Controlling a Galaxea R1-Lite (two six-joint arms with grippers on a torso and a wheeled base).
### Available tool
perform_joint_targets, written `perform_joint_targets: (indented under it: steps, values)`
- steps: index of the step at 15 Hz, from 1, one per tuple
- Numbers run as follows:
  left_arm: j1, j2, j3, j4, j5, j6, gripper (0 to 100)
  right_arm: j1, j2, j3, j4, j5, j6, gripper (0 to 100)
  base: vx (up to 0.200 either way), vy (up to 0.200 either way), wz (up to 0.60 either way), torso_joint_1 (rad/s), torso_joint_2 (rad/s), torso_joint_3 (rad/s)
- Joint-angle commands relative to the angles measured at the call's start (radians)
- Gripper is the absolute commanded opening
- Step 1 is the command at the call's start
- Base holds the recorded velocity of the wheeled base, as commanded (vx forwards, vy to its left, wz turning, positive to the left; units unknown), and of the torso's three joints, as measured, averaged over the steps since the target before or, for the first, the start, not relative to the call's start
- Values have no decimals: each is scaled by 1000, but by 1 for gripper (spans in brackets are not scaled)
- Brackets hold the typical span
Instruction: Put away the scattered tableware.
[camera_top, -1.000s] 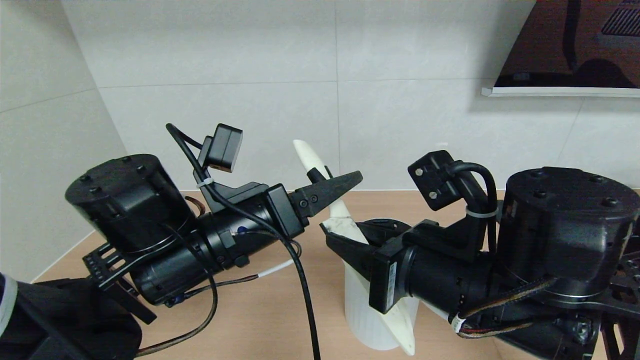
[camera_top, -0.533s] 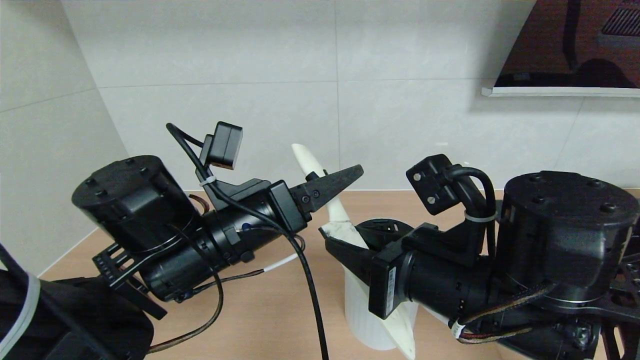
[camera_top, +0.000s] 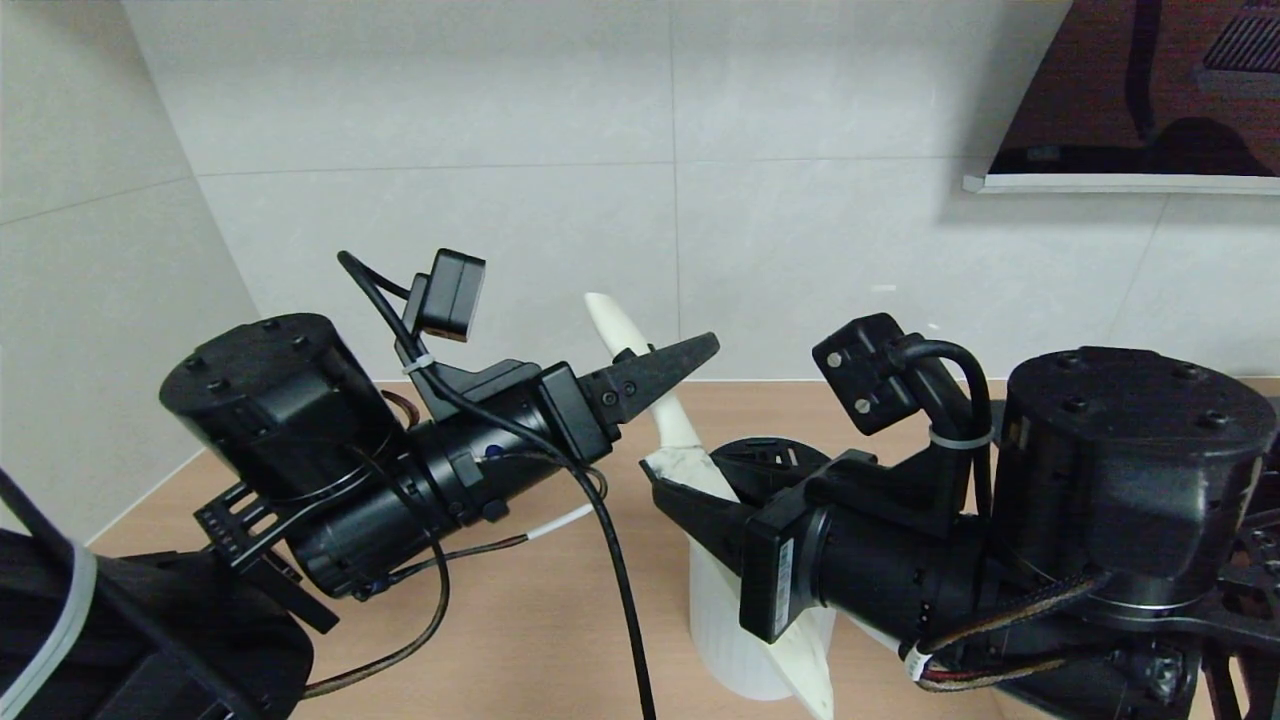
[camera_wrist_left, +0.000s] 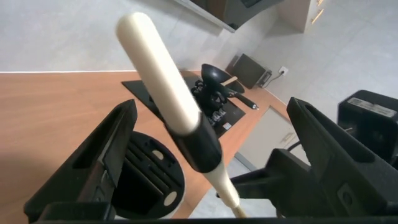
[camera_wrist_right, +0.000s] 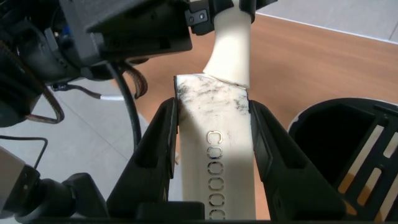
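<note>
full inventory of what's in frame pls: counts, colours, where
spatula: 1, cream-white with a smudged blade, tilted over the holder
utensil holder: 1, white ribbed with black insert, on the counter
counter: 1, light wood
black items: count unclear, black, on a dark patch farther along the counter
range hood: 1, dark, on the wall to the robot's right
left pincer: 1, black, open, either side of the spatula handle
right pincer: 1, black, shut on the spatula blade

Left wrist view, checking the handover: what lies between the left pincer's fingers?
The spatula handle, touching neither finger of the left pincer; the left wrist view shows it.
</note>
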Motion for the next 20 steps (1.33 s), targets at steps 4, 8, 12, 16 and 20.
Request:
perform_joint_targets:
  steps: [4, 8, 12, 16, 20]
  values:
    - [2, 11, 0, -2, 1, 0, 100, 2, -1, 1, -2, 0, 0, 0, 0, 0, 0, 0, 0, 0]
    - [2, 8, 0, -2, 4, 3, 0, 2, 0, 2, -1, 0, -2, 0, 0, 0, 0, 0, 0, 0]
    - [0, 7, 0, -2, 4, 3, 0, 2, -1, 1, -2, -1, 0, 0, 0, 0, 0, 0, 0, 0]
    - [0, 4, 0, -2, 4, 3, 0, -1, -11, 2, -2, -1, -2, 0, 0, 0, 0, 0, 0, 0]
    - [0, 1, 0, 15, 7, 54, 0, -41, -24, 1, 7, -1, -3, 100, 0, 0, 0, 0, 0, 0]
